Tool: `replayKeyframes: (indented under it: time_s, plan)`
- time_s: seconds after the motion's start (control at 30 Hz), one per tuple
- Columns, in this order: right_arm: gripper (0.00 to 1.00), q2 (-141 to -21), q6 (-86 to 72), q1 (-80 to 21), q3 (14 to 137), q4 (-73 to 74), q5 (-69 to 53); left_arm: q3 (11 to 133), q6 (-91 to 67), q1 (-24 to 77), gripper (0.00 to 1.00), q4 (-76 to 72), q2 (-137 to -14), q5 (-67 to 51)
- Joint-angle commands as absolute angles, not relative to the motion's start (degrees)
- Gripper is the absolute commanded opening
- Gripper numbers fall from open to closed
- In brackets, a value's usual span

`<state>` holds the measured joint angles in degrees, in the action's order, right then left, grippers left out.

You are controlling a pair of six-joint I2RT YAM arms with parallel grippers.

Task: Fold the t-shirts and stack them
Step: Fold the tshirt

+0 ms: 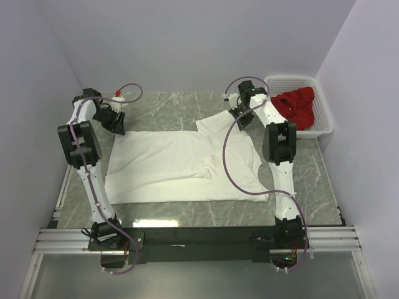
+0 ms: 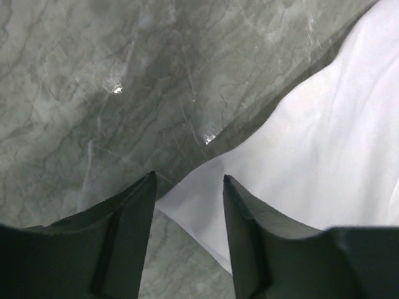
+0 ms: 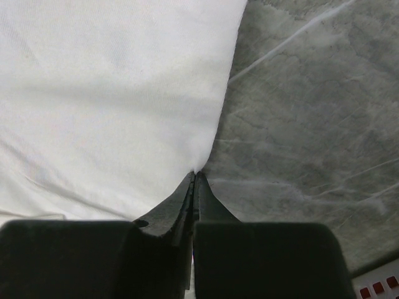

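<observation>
My right gripper [image 3: 193,177] pinches the edge of the white shirt [image 1: 181,165], ready to fold; my left gripper [image 2: 187,187], spread, straddles a corner.

Desk [image 1: 168,106]: grey-green marble pattern, glossy, small light glints. White slotted plastic basket [image 1: 290,79] on its far right corner, near the right wall. Pale lilac walls [image 1: 187,43] on 3 sides. Aluminium rail [image 1: 62,240] along near edge.
</observation>
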<state>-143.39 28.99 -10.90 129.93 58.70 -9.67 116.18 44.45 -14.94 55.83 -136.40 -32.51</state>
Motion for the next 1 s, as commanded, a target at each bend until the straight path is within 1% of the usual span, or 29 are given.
replayKeyframes:
  time_s: [0.0, 0.03, 0.27, 0.3, 0.33, 0.37, 0.4, 0.47, 0.73, 0.97]
  plan:
    - [0.00, -140.01, 28.56, -11.25, 129.11, 58.45, -9.40, 117.86, 49.13, -14.07, 0.52, 56.69, -137.37, -31.99]
    - [0.00, -139.92, 28.48, -11.08, 129.11, 58.45, -9.40, 118.12, 49.57, -13.89, 0.47, 56.86, -137.55, -31.64]
    - [0.00, -139.22, 28.39, -10.81, 129.03, 58.27, -9.49, 118.13, 53.70, -13.36, 0.27, 58.45, -137.11, -31.20]
    - [0.00, -139.13, 28.39, -10.72, 128.94, 58.27, -9.58, 117.86, 53.96, -13.45, 0.23, 58.45, -136.85, -31.46]
    - [0.00, -138.70, 28.21, -10.72, 128.76, 58.18, -9.58, 117.17, 54.66, -13.45, 0.16, 58.53, -136.50, -31.99]
    - [0.00, -138.52, 28.13, -10.55, 128.76, 58.27, -9.75, 116.72, 54.84, -13.45, 0.13, 58.54, -135.62, -32.34]
    - [0.00, -138.25, 28.04, -10.46, 128.85, 58.45, -10.02, 116.28, 55.28, -13.45, 0.07, 58.45, -135.09, -32.87]
    - [0.00, -137.11, 27.69, -10.28, 128.50, 58.45, -10.81, 114.18, 55.72, -13.36, 0.00, 56.97, -132.56, -34.18]
    - [0.00, -130.96, 27.16, -9.05, 123.41, 58.53, -13.45, 104.95, 56.60, -15.11, 0.00, 48.87, -122.61, -37.00]
    - [0.00, -125.51, 26.90, -8.26, 116.81, 59.15, -15.82, 103.45, 61.34, -17.05, 0.00, 53.26, -117.52, -38.67]
